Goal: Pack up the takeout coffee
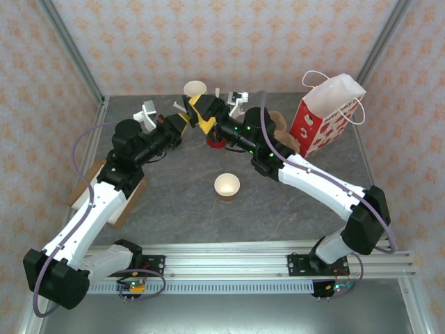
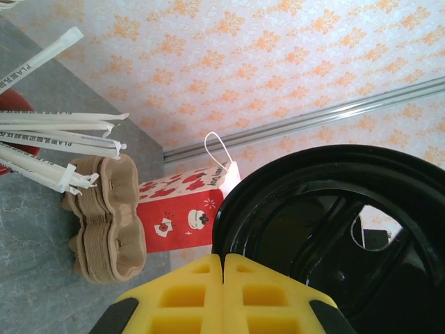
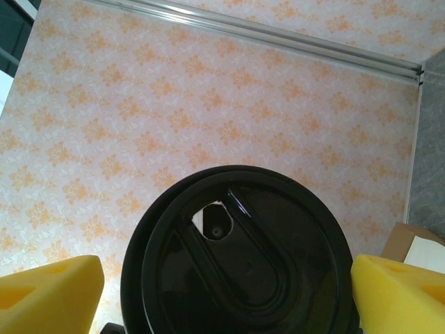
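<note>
We count two arms and two claws, meeting over the far middle of the table (image 1: 174, 202). There is one black lid (image 3: 240, 257) and one open paper cup (image 1: 227, 186). A second cream cup (image 1: 195, 88) stands at the far edge; we cannot tell whether it is a stack. There is also one red-and-white bag (image 1: 323, 118), one stack of brown cup carriers (image 2: 108, 219) and at least five wrapped straws (image 2: 62, 142). One piece of cardboard (image 1: 133, 200) lies under the left arm.

Patterned walls close the table on the left, far and right sides, and a metal rail with the arm bases runs along the near edge. The far middle is crowded with the claws, straws and carriers. The near middle is bare stone around the paper cup, with free room on every side of it. The bag stands near the far right corner, just right of the carriers.

The coffee is in two parts. The paper cup stands upright and uncovered in the middle of the table, nearer than both claws and well apart from them. The black lid is up in the air. The left claw (image 2: 222, 268) has its yellow fingers pressed together, pinching the lid's rim. The right claw (image 3: 226, 285) is spread wide, with the lid between its fingers. We cannot tell whether either finger touches it.
</note>
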Tool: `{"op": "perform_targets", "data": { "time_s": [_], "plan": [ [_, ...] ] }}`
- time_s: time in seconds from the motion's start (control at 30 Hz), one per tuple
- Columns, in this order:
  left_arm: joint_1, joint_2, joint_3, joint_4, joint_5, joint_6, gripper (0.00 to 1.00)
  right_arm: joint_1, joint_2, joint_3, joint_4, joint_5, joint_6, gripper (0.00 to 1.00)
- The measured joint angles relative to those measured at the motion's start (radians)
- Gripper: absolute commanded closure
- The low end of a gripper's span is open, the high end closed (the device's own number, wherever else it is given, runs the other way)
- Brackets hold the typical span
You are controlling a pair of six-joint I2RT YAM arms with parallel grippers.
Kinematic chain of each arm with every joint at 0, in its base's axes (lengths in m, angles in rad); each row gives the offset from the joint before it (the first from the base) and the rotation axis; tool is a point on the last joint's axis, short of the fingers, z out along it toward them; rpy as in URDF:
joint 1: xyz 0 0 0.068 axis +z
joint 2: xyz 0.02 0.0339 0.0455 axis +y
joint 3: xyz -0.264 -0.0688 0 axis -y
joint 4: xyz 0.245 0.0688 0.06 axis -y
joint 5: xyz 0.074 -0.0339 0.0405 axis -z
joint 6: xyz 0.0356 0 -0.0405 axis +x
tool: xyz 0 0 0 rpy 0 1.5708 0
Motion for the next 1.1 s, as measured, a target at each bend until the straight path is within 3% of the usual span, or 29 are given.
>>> {"op": "perform_targets", "data": {
  "time_s": [0.17, 0.37, 0.6, 0.83, 0.97, 1.1],
  "plan": [
    [-0.008, 0.0, 0.0, 0.002, 0.0, 0.003, 0.98, 0.0, 0.007, 0.0, 0.0, -0.003, 0.005, 0.22],
    [-0.011, 0.0, 0.001, 0.001, -0.001, 0.011, 0.98, 0.0, 0.011, 0.0, -0.001, -0.007, 0.006, 0.23],
    [-0.011, 0.0, 0.002, -0.005, -0.005, 0.029, 0.96, 0.0, 0.011, 0.0, -0.01, -0.005, -0.003, 0.36],
    [-0.014, 0.0, 0.002, -0.04, -0.005, 0.061, 0.55, 0.002, -0.016, -0.012, -0.06, 0.022, -0.058, 0.38],
    [-0.018, -0.001, 0.002, -0.121, -0.026, 0.117, 0.47, -0.014, -0.112, -0.069, -0.161, 0.081, -0.174, 0.4],
    [-0.018, -0.005, 0.019, -0.307, -0.108, 0.241, 0.45, -0.001, -0.255, -0.153, -0.344, 0.207, -0.445, 0.4]
  ]
}}
